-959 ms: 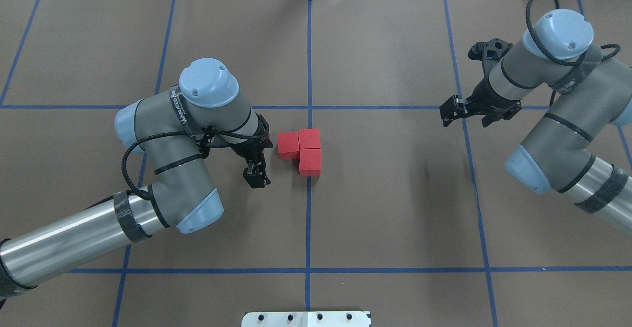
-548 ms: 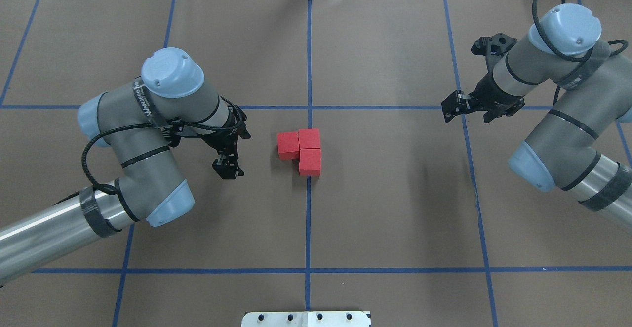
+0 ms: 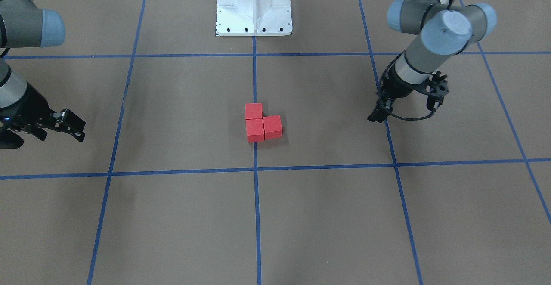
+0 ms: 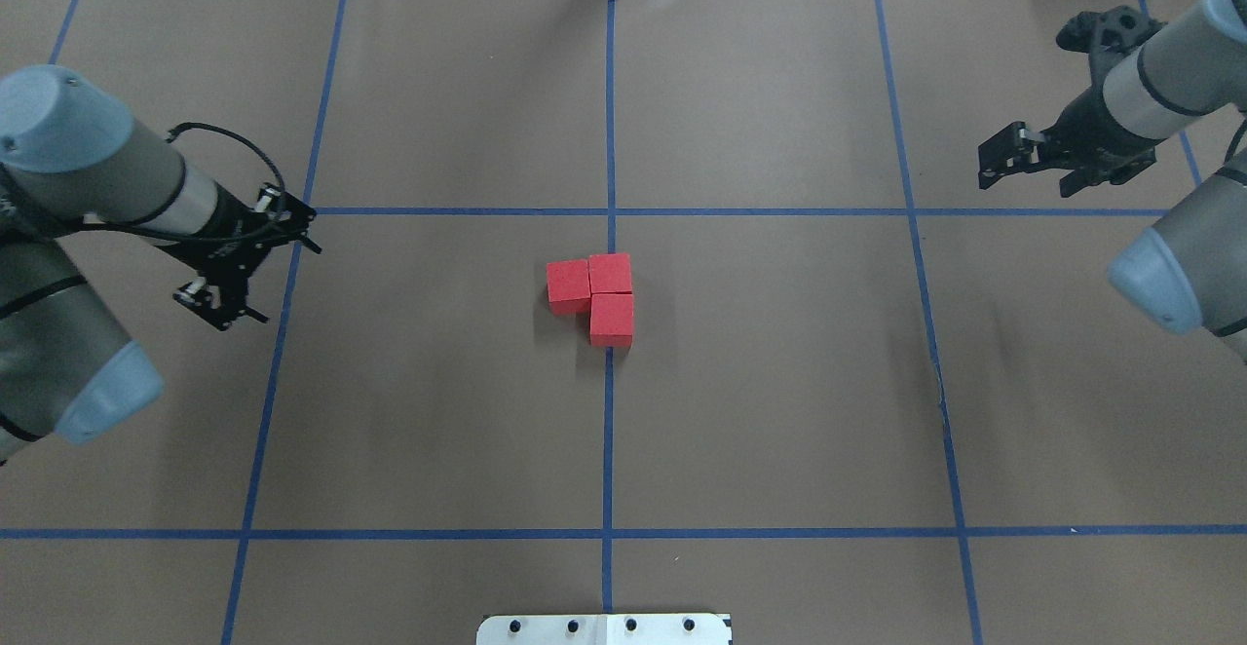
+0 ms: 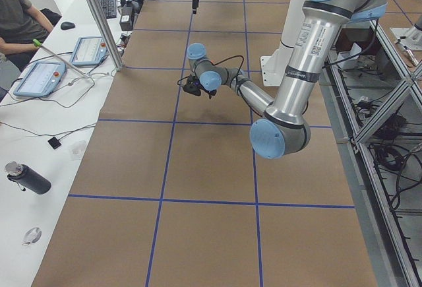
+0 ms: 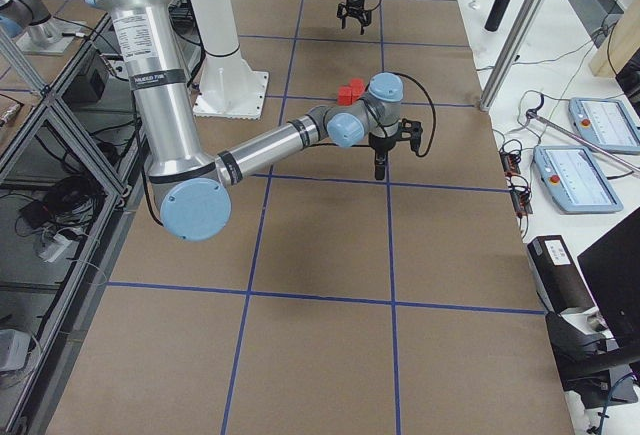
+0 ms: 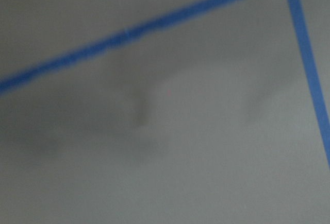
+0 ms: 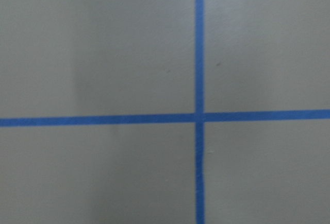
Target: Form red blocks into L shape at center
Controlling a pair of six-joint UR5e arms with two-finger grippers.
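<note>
Left pincer (image 4: 216, 304) and right pincer (image 4: 990, 160) both gape empty; 3 red blocks (image 4: 611, 275) touch.

The three red blocks (image 4: 609, 280) are plain matte red. The worktop (image 4: 779, 411) is brown, gridded with blue tape lines (image 4: 608, 431). The left arm (image 4: 97, 172) and right arm (image 4: 1164, 80) are grey with pale blue caps. The left claw (image 3: 374, 117) and right claw (image 4: 996, 160) are black. The base plate (image 3: 254, 5) is white.

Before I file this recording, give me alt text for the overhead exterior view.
Three red blocks sit touching in an L at the middle blue tape line of a brown gridded table. The left end effector and right end effector are empty, far out to either side.
</note>
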